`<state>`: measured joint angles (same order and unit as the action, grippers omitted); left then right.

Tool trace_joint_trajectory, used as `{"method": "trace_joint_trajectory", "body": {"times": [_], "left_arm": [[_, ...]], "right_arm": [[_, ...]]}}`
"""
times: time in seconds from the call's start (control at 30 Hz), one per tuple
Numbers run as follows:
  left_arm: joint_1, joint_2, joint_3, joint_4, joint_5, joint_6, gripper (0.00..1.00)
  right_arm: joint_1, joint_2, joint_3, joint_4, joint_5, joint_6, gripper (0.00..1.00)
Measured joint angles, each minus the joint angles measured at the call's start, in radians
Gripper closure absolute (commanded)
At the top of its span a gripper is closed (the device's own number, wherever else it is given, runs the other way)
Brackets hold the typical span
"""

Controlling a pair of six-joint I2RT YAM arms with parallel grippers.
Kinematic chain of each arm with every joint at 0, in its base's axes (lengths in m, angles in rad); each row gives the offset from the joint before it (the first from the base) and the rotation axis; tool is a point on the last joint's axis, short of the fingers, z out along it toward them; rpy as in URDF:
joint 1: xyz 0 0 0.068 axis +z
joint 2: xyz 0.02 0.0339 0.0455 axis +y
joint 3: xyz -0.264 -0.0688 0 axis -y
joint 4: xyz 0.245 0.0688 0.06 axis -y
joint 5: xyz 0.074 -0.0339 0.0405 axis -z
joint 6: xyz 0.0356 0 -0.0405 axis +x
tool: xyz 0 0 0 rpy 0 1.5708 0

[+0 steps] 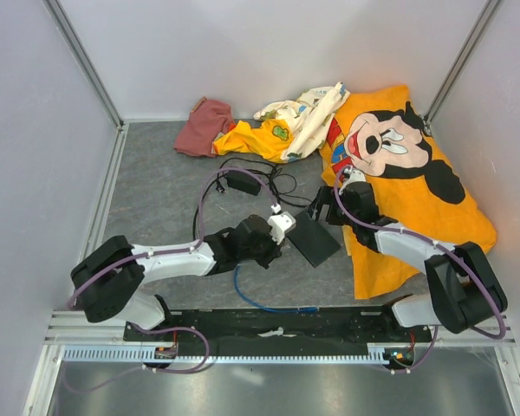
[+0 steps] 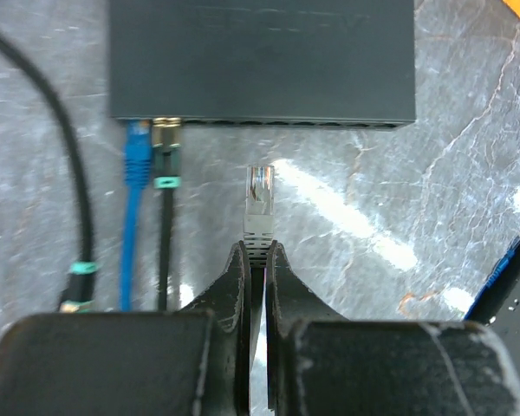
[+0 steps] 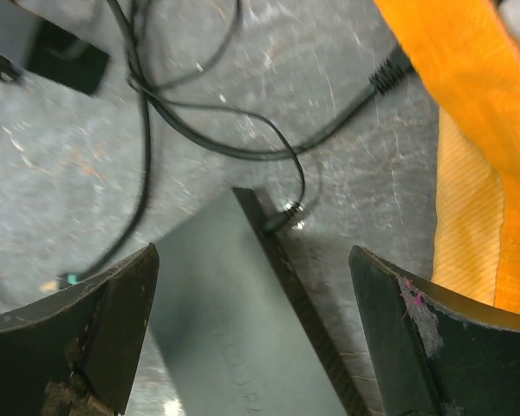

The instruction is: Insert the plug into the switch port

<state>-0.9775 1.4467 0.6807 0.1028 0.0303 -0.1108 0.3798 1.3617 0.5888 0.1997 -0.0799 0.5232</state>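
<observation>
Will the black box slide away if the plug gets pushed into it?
Probably a little: the switch looks thin and light, lying flat on a smooth tabletop. It shouldn't tip, being low and wide. Thin plugged-in cables hardly anchor it.

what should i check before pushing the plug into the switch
1. Grip: ok, the left hand is shut on the rear of the plug.
2. Aim: ok, the plug points at the port face of the switch, with a gap between them.
3. Port ahead free: cannot tell, the face is too dark; the blue cable and black cable sit further left.
4. Switch braced: not ok, the right hand is open, straddling it.
5. Latch orientation: cannot tell.
</observation>
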Motion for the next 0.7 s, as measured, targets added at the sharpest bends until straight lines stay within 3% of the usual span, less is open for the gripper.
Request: {"method": "trace_joint_trajectory", "body": {"times": [0.7], "left_arm": [[-0.028, 0.214, 0.119, -0.049, -0.193, -0.089, 0.98]], "right_arm": [[-0.005, 0.143, 0.008, 0.024, -0.135, -0.048, 0.02]]}}
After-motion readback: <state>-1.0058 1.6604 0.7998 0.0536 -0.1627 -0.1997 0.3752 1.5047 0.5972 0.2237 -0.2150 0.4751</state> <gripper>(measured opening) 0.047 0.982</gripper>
